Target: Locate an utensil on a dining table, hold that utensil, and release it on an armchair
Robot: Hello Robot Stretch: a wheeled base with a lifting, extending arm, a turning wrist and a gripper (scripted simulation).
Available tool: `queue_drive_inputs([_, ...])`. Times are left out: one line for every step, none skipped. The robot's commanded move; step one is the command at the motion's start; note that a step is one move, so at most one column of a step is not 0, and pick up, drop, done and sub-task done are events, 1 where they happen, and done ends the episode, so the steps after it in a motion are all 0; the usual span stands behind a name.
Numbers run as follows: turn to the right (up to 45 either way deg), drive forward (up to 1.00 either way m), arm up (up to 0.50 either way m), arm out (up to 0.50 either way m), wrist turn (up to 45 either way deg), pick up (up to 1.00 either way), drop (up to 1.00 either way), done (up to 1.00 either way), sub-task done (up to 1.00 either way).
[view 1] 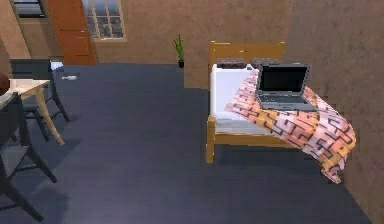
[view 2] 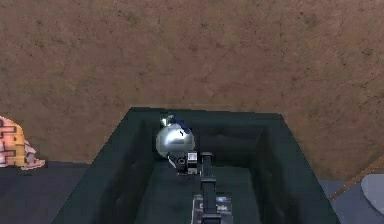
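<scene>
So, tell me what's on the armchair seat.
A shiny silver rounded thing shows above the seat, at the arm's far end. The arm covers the seat's middle, so whether the thing rests there or is held cannot be told.

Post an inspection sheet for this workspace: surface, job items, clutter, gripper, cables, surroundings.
Surface: dark green armchair, with the arm reaching in over its seat.
Job's things: silvery round thing by the gripper, inside the armchair; too small to name. Dining table at the forward view's left edge.
Clutter: laptop on patterned blanket on bed.
Grippers: gripper at the silvery thing; cannot tell whether it holds anything.
Cables: nothing seen.
Surroundings: brown wall, potted plant, door.
</scene>
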Motion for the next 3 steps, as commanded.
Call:
queue_drive_inputs([0.0, 0.00, -0.32, 0.00, 0.0, 0.00, 0.00, 0.00, 0.00])
queue_drive_inputs([0.0, 0.00, 0.00, 0.00, 0.0, 0.00, 1.00, 0.00, 0.00])
queue_drive_inputs([0.0, 0.00, 0.10, 0.00, 0.0, 0.00, 0.00, 0.00, 0.00])
